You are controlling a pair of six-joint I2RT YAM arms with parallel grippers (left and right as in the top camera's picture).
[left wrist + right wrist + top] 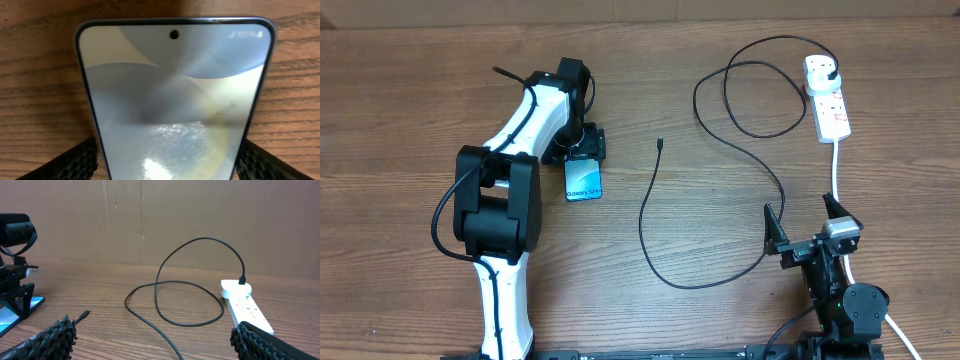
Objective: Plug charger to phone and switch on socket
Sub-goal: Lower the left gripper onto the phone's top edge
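**Operator:** Report phone position.

**Unit:** The phone (pixel 175 100) lies flat on the desk (pixel 410 60), screen up, on my left side. My left jaws are closing around it, with one finger (pixel 75 160) beside each long edge.

**Operator:** Charger status?

**Unit:** The charger (pixel 642 212) lies loose across the desk centre. Its connector tip (pixel 660 143) rests to the right of the phone, apart from it. The cable loops away to the black plug (pixel 832 70), which is seated in the socket (pixel 830 105) at far right.

**Operator:** Right arm?

**Unit:** My right jaws are spread wide and hold nothing. They sit near the front of the desk, by the socket's white lead (pixel 836 165). The charger cable passes just beside one finger (pixel 772 228).
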